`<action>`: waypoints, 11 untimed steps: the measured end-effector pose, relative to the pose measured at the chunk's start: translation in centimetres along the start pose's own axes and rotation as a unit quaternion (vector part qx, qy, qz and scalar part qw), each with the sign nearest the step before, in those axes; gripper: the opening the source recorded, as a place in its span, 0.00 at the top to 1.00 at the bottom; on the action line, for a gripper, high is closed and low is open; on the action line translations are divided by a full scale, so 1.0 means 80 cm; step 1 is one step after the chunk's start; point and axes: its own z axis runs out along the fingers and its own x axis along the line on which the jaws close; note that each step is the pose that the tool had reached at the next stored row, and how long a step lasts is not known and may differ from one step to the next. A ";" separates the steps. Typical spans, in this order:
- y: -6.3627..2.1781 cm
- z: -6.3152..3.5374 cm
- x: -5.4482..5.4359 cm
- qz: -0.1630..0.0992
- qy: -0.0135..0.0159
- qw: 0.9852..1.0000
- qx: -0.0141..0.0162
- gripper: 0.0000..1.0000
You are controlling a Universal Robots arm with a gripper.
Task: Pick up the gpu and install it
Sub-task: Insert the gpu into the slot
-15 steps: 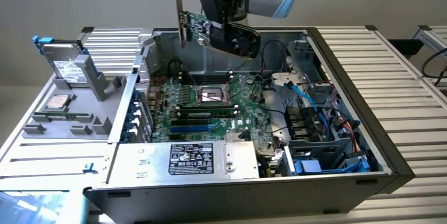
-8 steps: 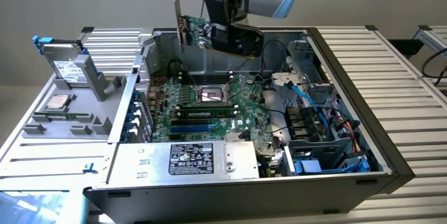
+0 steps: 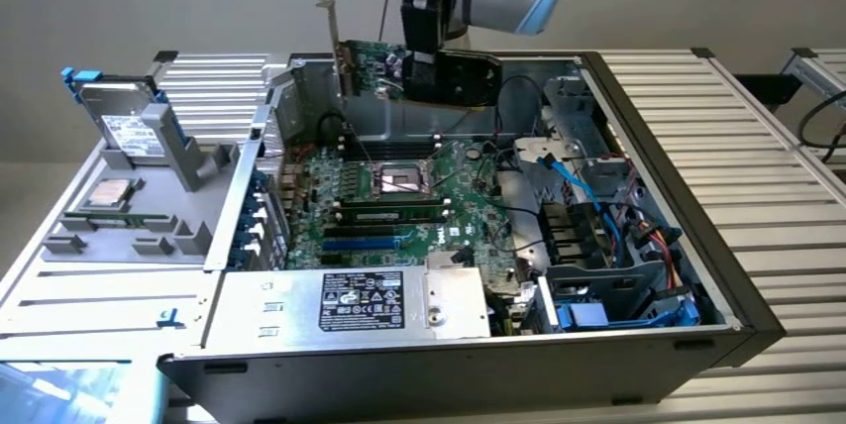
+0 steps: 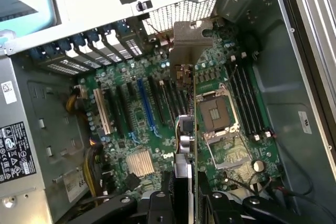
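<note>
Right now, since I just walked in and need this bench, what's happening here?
The robot arm's gripper is shut on the gpu, holding it on edge above the open computer case. The card hangs over the motherboard and is not yet seated in any slot.

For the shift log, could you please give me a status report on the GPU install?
Pincer shut on gpu. Gpu held over motherboard, not seated. Expansion slots below look unobstructed.
</note>
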 end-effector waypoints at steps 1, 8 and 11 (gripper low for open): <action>0.000 0.001 0.000 -0.009 -0.001 1.000 0.000 0.72; 0.000 0.007 0.000 -0.073 -0.003 0.997 0.001 0.72; 0.000 0.009 0.000 -0.099 -0.003 0.995 0.001 0.72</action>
